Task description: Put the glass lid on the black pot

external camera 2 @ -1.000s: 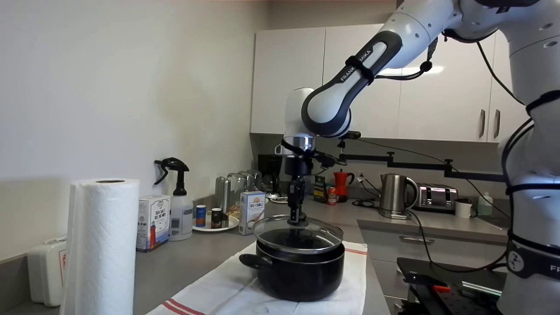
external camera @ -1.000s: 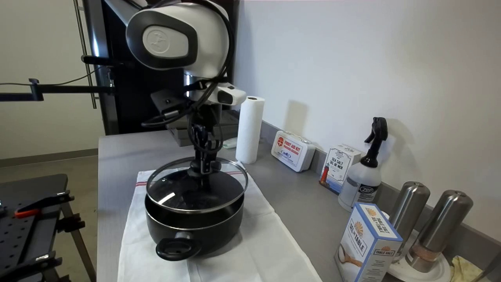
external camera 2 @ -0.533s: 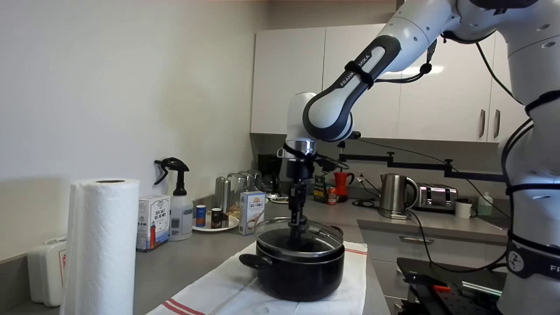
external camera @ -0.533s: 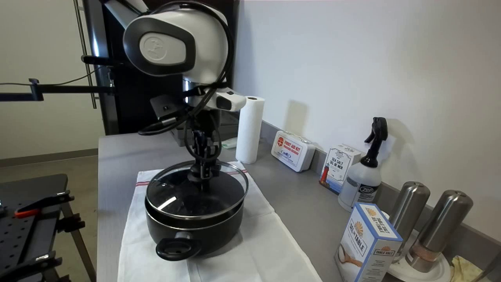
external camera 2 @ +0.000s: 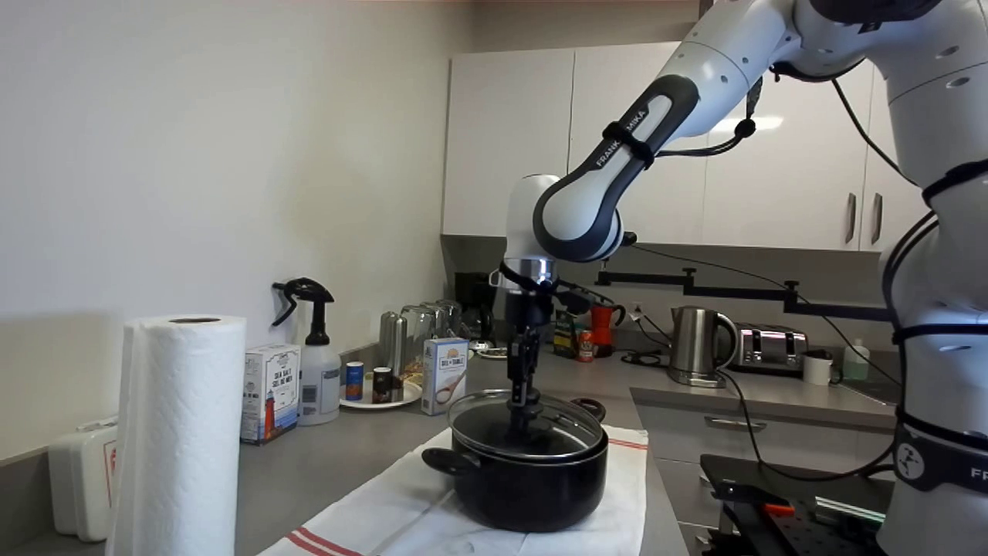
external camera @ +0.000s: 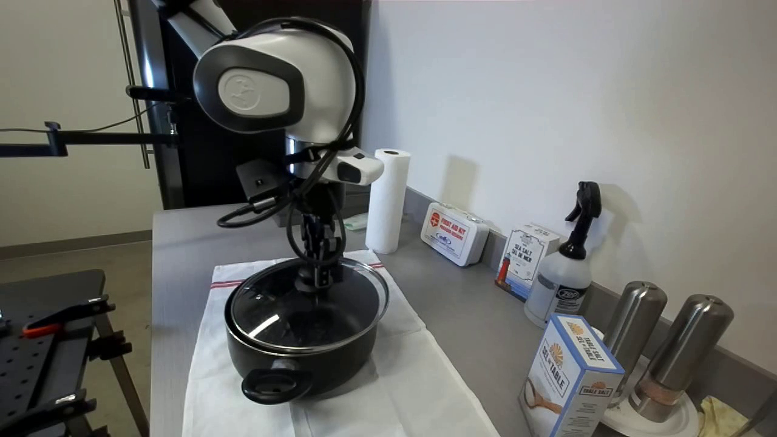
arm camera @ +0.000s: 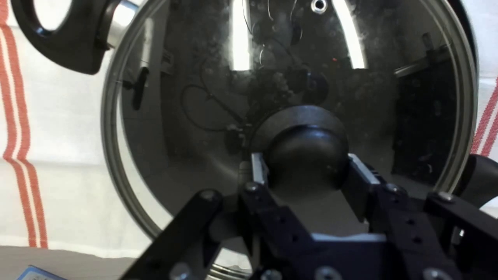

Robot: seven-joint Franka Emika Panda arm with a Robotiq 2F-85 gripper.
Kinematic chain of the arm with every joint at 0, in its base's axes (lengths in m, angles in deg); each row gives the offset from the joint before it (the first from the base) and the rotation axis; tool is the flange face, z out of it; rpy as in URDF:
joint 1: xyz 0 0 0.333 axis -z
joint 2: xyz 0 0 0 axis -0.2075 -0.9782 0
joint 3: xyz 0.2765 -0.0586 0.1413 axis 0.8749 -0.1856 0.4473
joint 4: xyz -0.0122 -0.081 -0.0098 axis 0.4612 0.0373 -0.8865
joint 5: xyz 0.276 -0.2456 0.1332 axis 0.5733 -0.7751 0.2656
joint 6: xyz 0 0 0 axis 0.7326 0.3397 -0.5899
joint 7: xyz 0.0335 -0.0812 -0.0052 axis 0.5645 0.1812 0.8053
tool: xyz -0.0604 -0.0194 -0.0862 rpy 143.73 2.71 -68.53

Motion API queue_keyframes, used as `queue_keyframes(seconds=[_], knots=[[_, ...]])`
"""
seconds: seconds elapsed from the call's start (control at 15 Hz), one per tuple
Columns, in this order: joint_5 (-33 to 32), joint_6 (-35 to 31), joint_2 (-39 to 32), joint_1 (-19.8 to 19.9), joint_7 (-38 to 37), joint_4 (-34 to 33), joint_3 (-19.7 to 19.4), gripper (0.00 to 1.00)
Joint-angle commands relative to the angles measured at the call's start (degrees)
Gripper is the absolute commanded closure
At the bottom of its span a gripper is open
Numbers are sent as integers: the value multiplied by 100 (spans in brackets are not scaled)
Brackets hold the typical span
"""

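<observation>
Clasping the lid's (arm camera: 288,91) knob (arm camera: 307,151) with the gripper (arm camera: 309,169), off-centre over the pot (external camera 2: 532,490), lower middle; probably needing seating, then release.

The wrist view's top edge crops the glass lid (arm camera: 288,87).

Reads FIRST AID KIT on the white case (external camera: 454,235), far along the wall (external camera: 613,103); nearer, SEA SALT and SEL DE MER on the carton (external camera: 527,260), ZEP on the spray bottle (external camera: 559,284), TABLE SALT and SEL DE TABLE on the blue-edged box (external camera: 570,376). Also reads FRANK and MIKA on the forearm (external camera 2: 654,114), parted by a black strap (external camera 2: 628,144), and FR, cut off, on the black band (external camera 2: 943,466) at right.
</observation>
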Motion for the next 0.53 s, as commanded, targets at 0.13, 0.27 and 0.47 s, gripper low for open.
queue_keyframes(seconds=[0.13,0.27,0.47], knots=[[34,-40,62,6,-72,34,-11,75],[37,-2,63,4,-78,32,-10,75],[13,86,106,-22,-111,58,1,75]])
